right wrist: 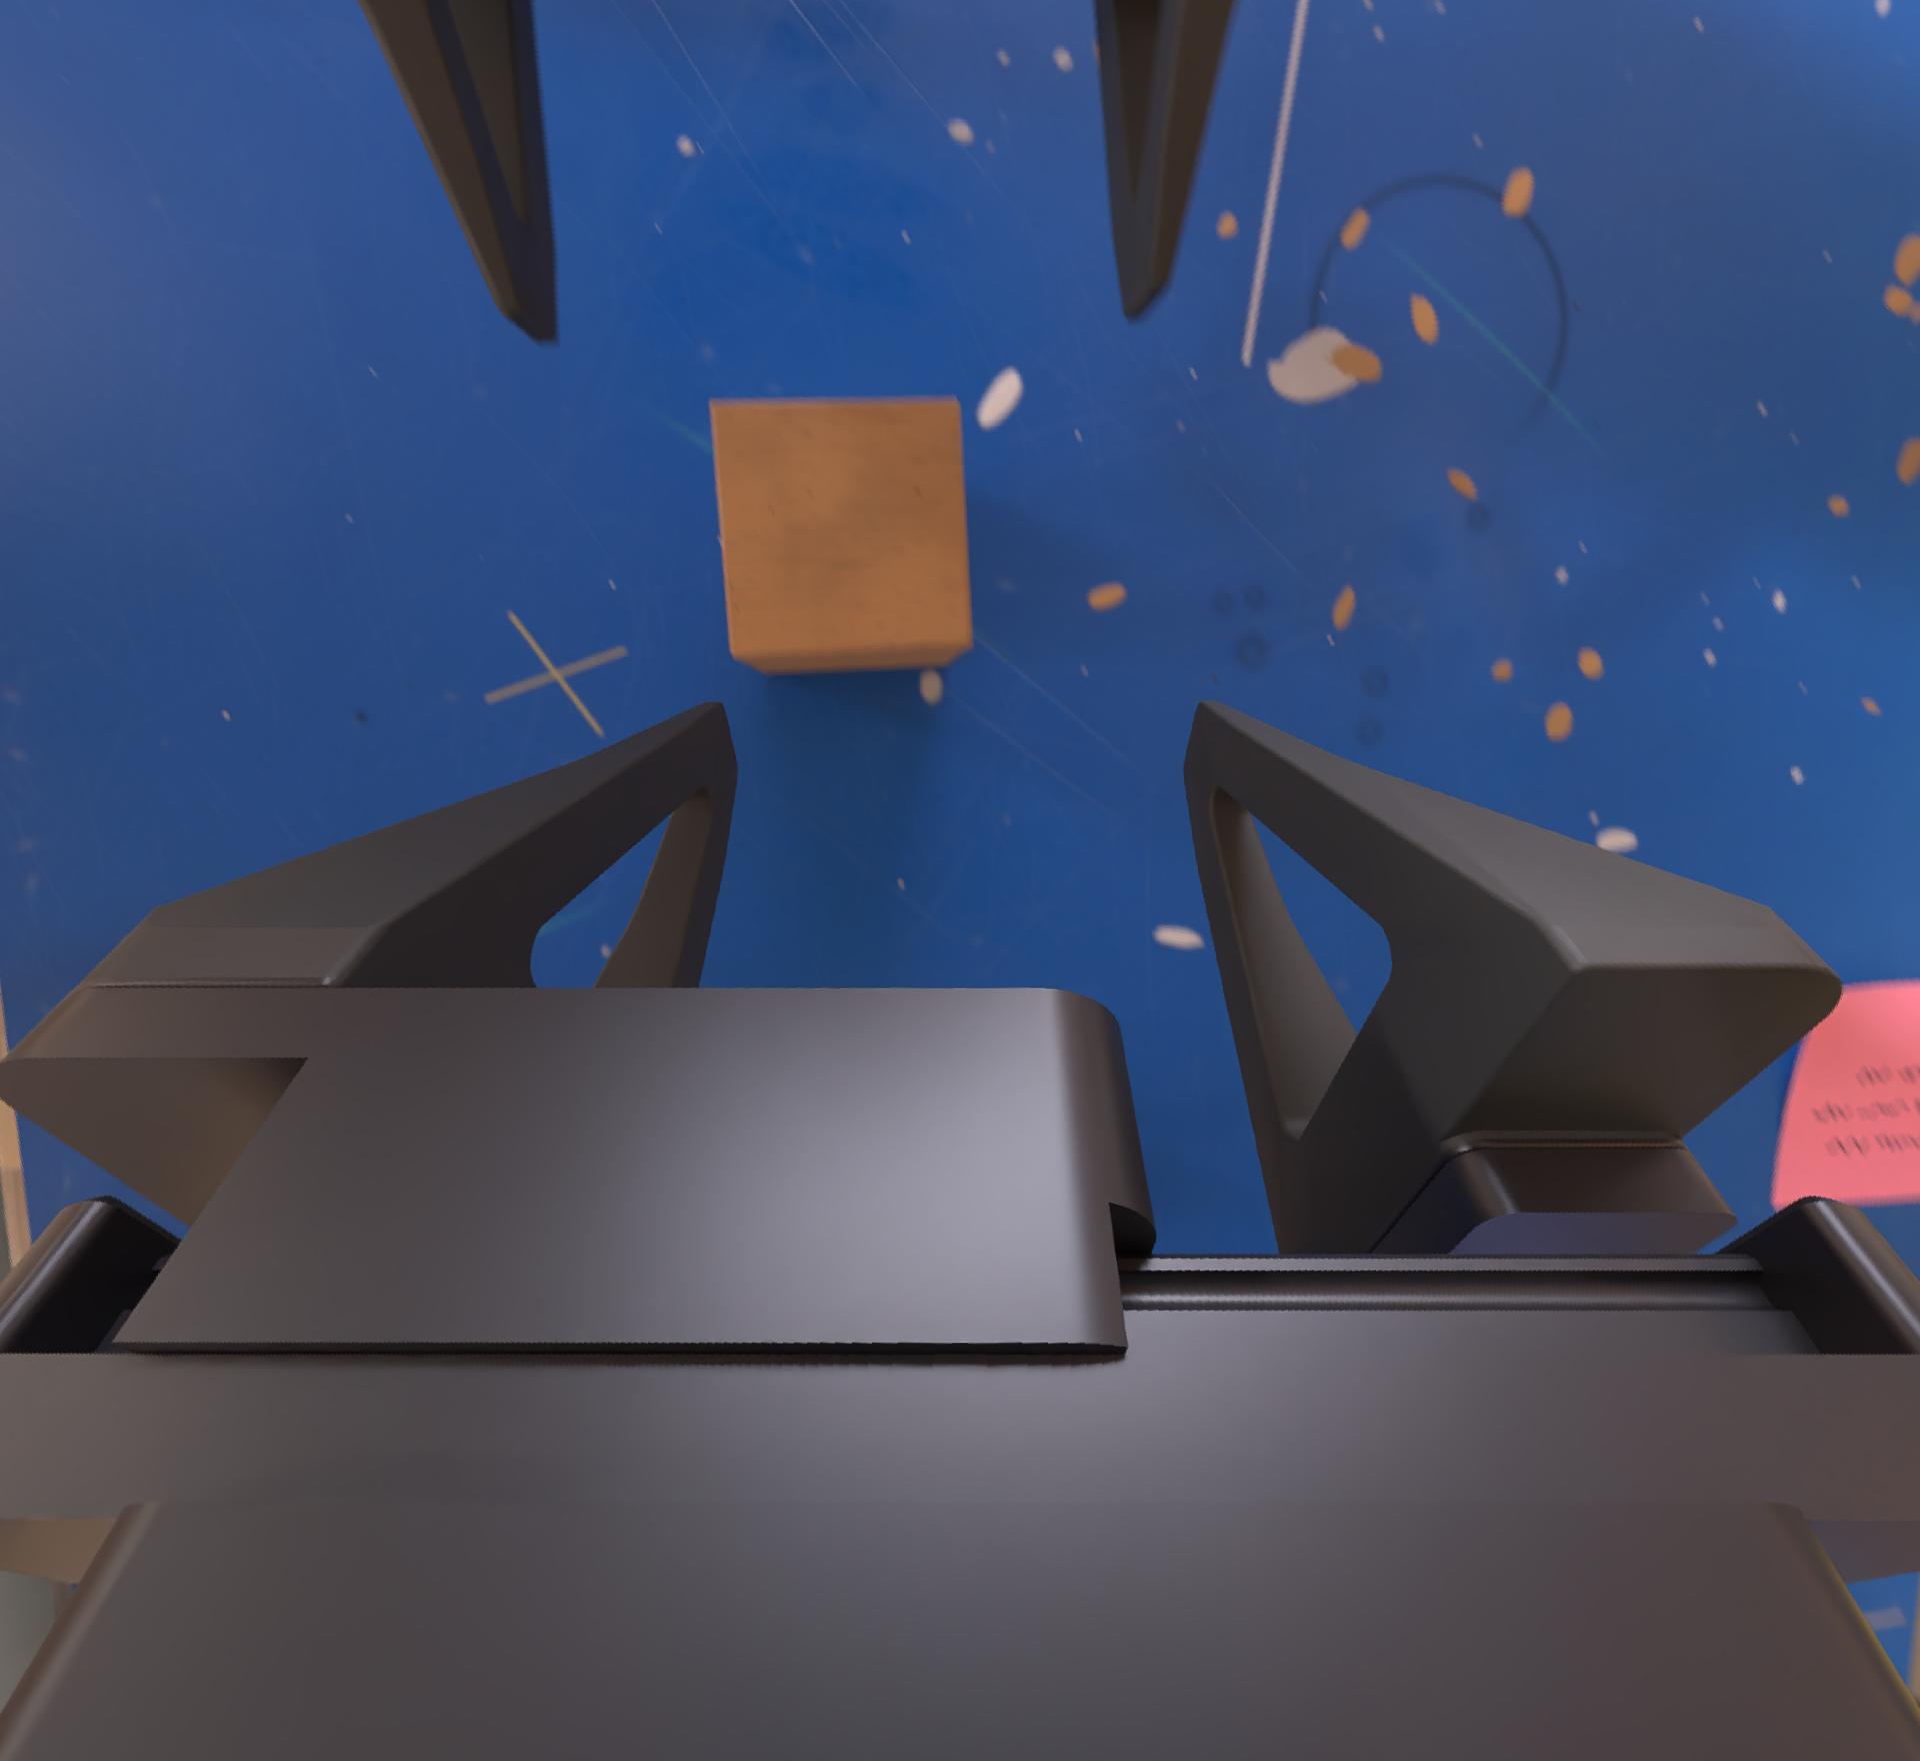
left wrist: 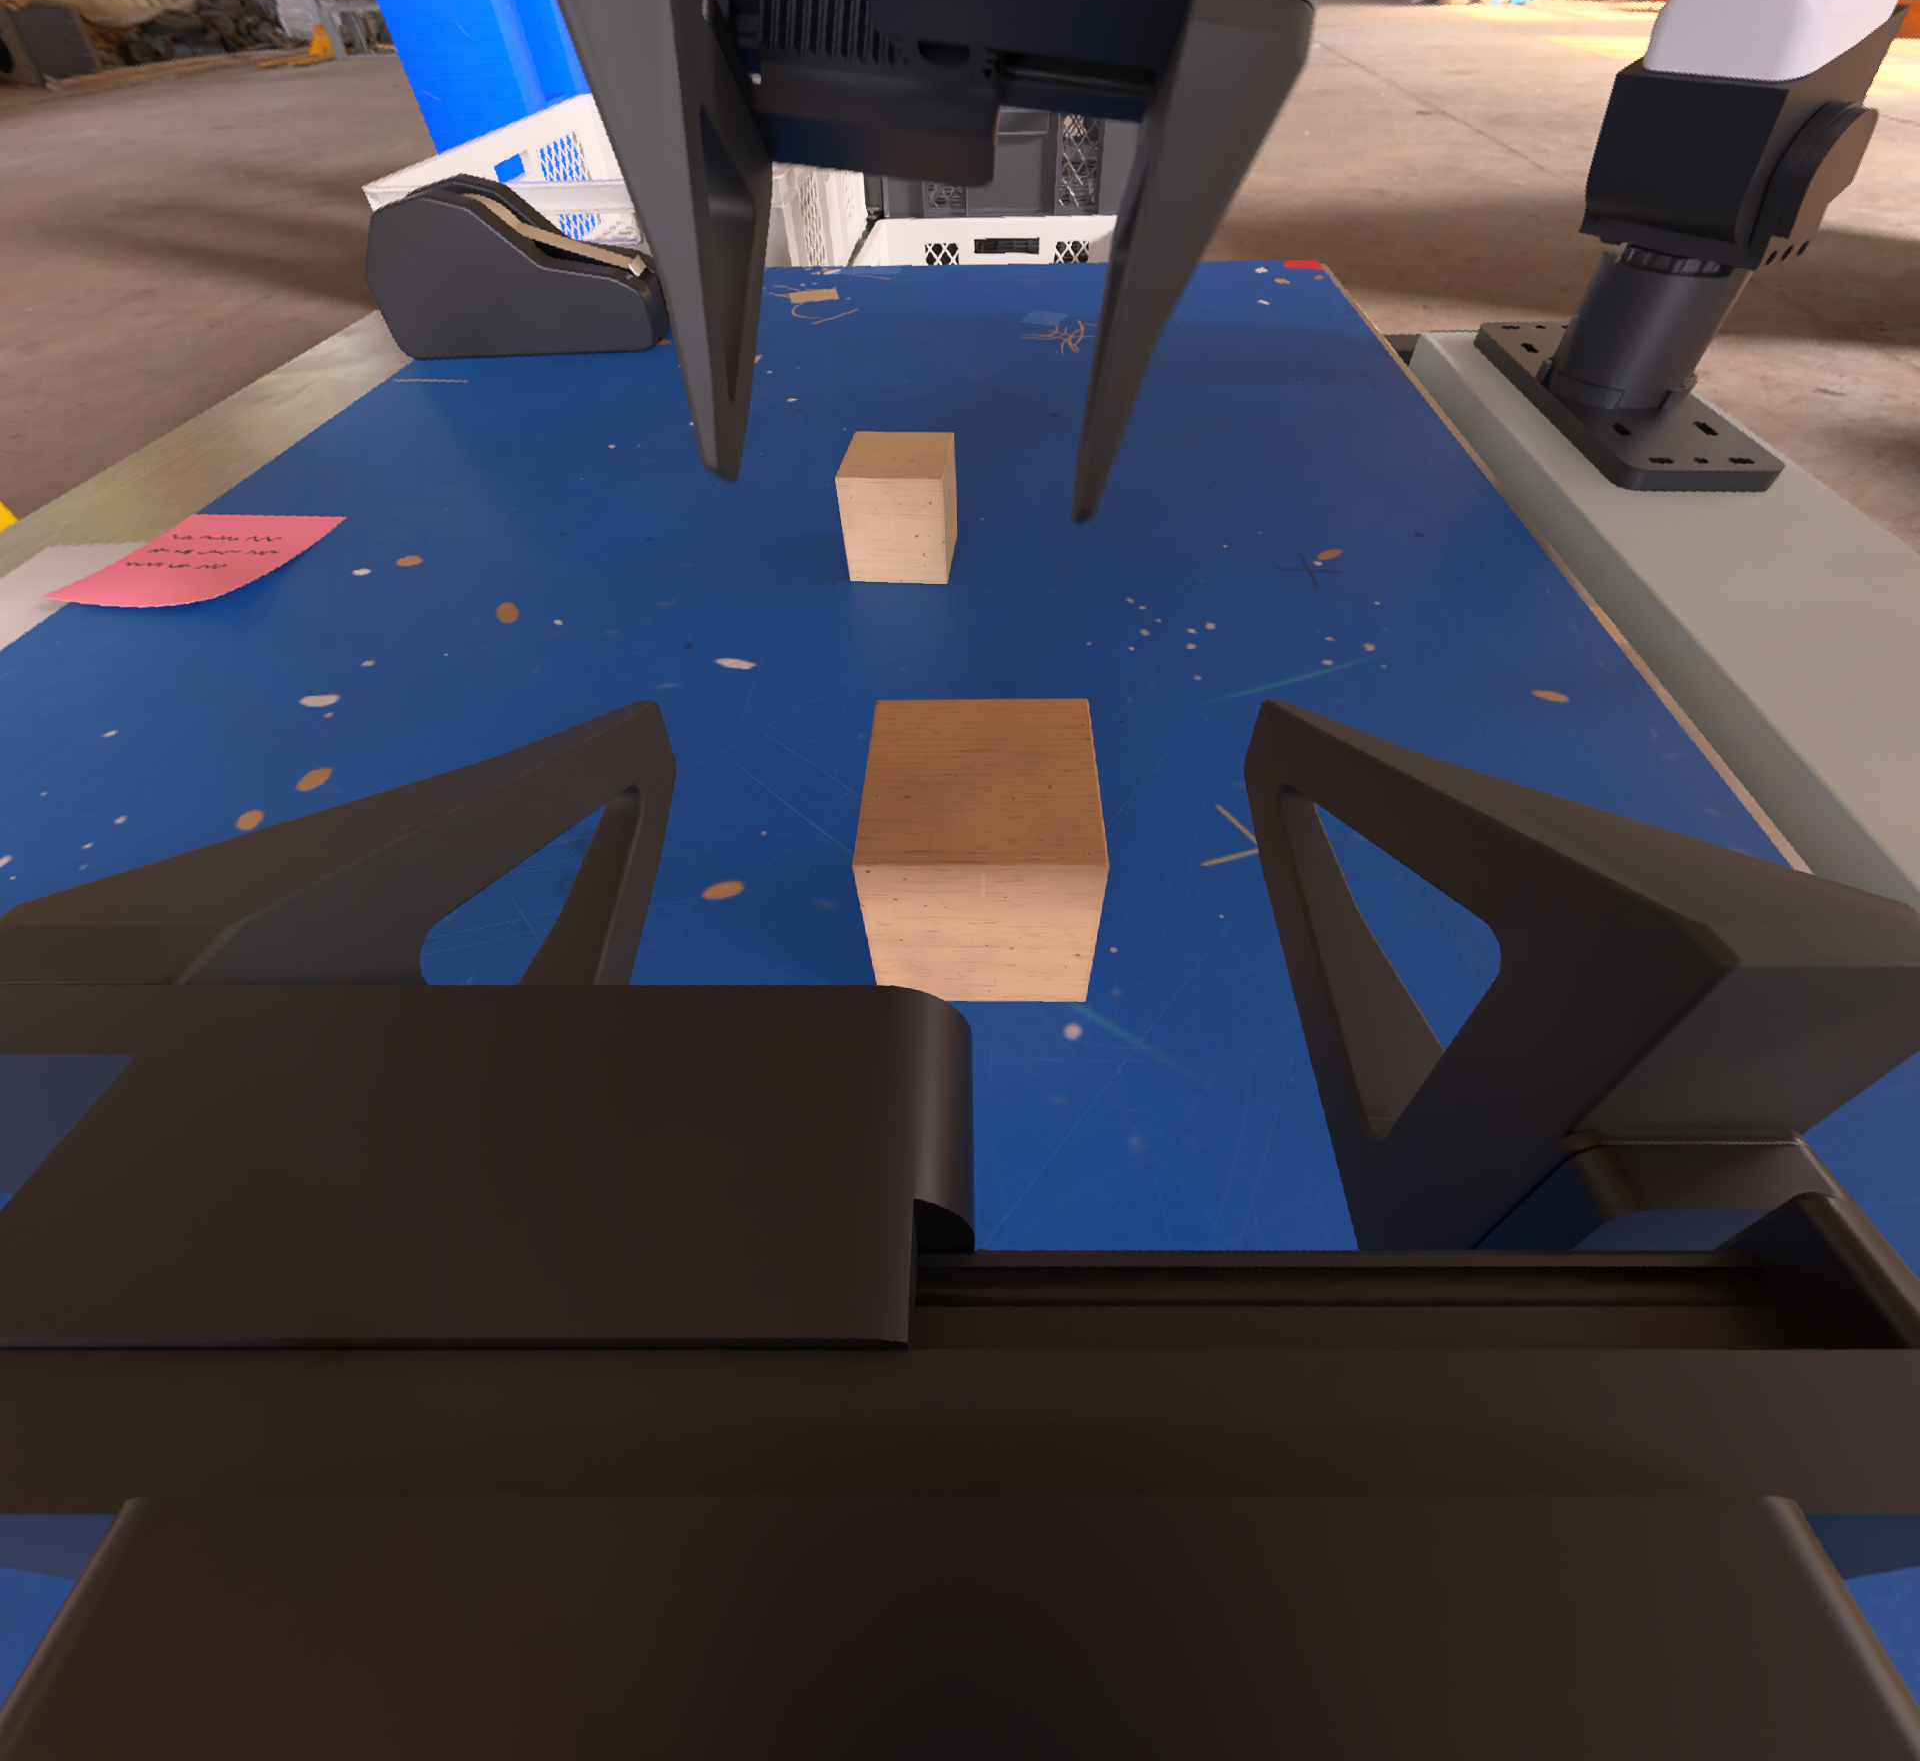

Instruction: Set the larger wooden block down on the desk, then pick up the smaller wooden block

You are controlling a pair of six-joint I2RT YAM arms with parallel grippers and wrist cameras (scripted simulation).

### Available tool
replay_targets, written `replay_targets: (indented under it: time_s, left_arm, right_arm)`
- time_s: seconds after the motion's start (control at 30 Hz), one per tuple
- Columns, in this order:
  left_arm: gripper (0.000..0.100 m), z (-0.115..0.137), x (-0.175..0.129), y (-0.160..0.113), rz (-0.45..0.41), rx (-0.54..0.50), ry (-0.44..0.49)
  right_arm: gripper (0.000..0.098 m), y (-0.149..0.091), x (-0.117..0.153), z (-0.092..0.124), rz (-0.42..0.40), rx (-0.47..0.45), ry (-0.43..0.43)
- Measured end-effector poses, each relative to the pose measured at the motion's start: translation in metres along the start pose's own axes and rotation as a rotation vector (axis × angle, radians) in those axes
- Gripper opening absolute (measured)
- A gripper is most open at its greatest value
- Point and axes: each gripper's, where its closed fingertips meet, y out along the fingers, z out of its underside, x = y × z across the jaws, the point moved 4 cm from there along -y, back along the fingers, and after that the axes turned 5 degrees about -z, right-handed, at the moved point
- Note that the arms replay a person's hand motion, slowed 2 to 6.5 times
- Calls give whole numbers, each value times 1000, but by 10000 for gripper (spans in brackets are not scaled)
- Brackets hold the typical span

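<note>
The larger wooden block [left wrist: 982, 838] rests on the blue desk [left wrist: 1351, 464]. My left gripper [left wrist: 961, 712] is open, with one finger on each side of the block and not touching it. The smaller wooden block [left wrist: 896, 506] stands farther along the desk. My right gripper [left wrist: 904, 496] points down over the desk between the two blocks, open. In the right wrist view, the open right gripper [right wrist: 958, 709] looks down on the larger block [right wrist: 842, 532]. The left gripper [right wrist: 836, 324] shows beyond it. The smaller block is hidden there.
A dark tape dispenser [left wrist: 499, 288] sits at the desk's far left corner. A pink sticky note [left wrist: 197, 558] lies at the left edge and also shows in the right wrist view [right wrist: 1860, 1109]. White crates [left wrist: 540, 153] stand behind the desk. The right arm's base [left wrist: 1631, 402] is mounted on the right.
</note>
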Motion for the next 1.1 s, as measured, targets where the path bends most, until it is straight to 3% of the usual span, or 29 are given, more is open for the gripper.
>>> replay_targets:
  time_s: [0.23, 0.4, 0.77, 1.1]
  left_arm:
    - [940, 0, 0, 0, 0, -1, 2]
    - [940, 0, 0, 0, -1, 1, 4]
    - [940, 0, 0, 0, -1, 1, 5]
    - [940, -1, 0, 0, -3, 2, 5]
  right_arm:
    - [697, -34, -14, 40, 74, 127, 74]
    - [659, -44, -14, 72, 55, 214, 133]
    - [657, -31, -12, 117, -11, 360, 67]
    - [562, -18, -12, 129, -41, 393, 82]
